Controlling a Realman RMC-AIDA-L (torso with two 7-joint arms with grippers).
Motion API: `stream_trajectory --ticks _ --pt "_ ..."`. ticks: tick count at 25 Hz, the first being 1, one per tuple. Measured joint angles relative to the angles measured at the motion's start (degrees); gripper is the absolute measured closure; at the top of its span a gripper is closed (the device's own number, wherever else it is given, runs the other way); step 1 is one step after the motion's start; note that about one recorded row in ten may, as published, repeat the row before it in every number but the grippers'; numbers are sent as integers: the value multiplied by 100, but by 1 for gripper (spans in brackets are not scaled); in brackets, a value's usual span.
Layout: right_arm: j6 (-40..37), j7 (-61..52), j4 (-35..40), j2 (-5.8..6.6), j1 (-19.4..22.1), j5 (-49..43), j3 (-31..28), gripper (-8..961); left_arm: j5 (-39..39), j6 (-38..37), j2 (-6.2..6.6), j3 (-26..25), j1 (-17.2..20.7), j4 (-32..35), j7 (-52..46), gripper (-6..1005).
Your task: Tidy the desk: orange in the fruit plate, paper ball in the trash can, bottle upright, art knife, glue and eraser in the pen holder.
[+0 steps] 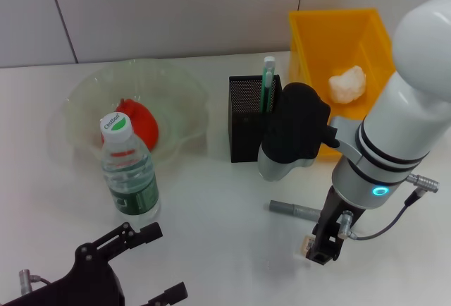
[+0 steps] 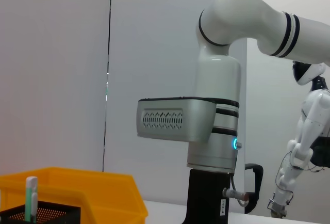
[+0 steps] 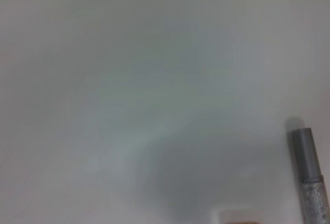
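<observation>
The eraser (image 1: 308, 247) sits at the tip of the right gripper (image 1: 320, 249), low on the counter (image 1: 225, 249) at about five o'clock in the head view; only a beige sliver of it shows beside the black fingers, and I cannot tell whether they are closed on it or merely next to it. Just to its ten o'clock the glue (image 1: 296, 211) lies flat on the counter, a grey stick running roughly nine to three; the right wrist view catches its grey end (image 3: 308, 175) close by.

Farther up, at twelve o'clock from the glue, the pen holder (image 1: 250, 119) stands upright with the art knife (image 1: 268, 84) poking out of its top, green and pale at the tip. Behind it to the two o'clock side is the trash can (image 1: 310, 38), with the paper ball (image 1: 348, 84) lying inside.

Over toward nine o'clock the bottle (image 1: 129, 175) stands upright, cap on, right at the near edge of the fruit plate (image 1: 176, 84). The orange (image 1: 141, 124) rests in the plate, partly hidden behind the bottle's cap.

The left gripper (image 1: 151, 264) hangs at the seven o'clock corner, its fingers spread wide and holding nothing.
</observation>
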State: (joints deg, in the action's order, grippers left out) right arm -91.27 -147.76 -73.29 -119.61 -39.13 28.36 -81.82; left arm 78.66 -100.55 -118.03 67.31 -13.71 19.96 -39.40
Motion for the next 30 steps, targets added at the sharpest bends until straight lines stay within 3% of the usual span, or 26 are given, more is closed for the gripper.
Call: stream_trajectory --ticks 30 --pt "130 -59 351 0 -169 -54 297 618 0 -6 0 2 -9 0 5 186"
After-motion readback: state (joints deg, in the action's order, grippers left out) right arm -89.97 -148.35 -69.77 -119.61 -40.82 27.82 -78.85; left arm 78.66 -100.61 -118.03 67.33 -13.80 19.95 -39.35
